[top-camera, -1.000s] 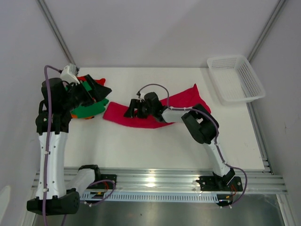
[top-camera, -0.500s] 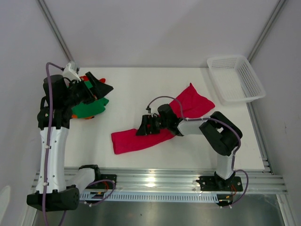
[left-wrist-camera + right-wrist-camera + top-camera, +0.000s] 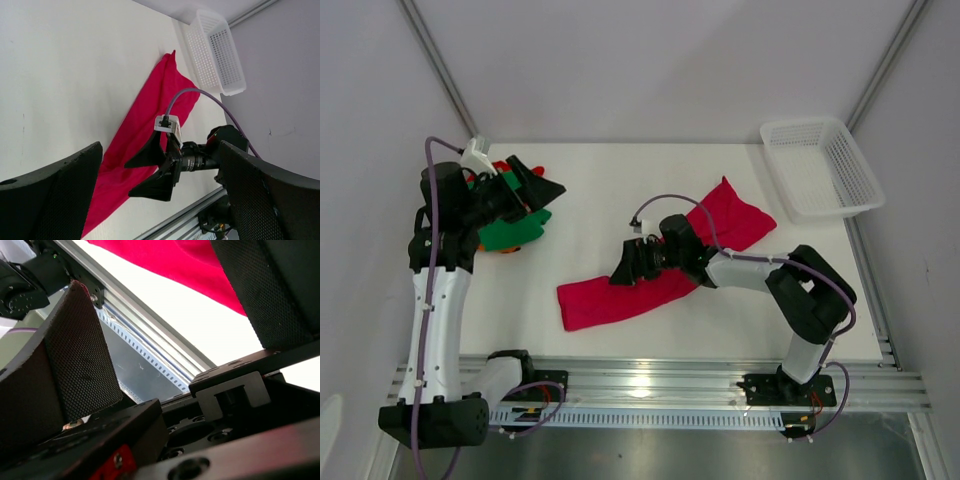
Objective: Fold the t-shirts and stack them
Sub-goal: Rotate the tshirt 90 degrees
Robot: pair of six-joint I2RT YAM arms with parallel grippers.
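Soft, light crimson t-shirt (image 3: 595, 300) will sag and bunch, so pinch its near-left edge with the right gripper (image 3: 623, 266), which stands spread wide and empty.

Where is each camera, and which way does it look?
Top: high behind both arms, looking down on the table; both arms show.
Left wrist: facing across at the red t-shirt, between its own fingers.
Right wrist: low, facing the front rail, past its own fingers.
All three share the red t-shirt.

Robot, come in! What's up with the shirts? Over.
Left end effector open, empty. Right end effector open above red t-shirt, stretched long. Nothing in the way.
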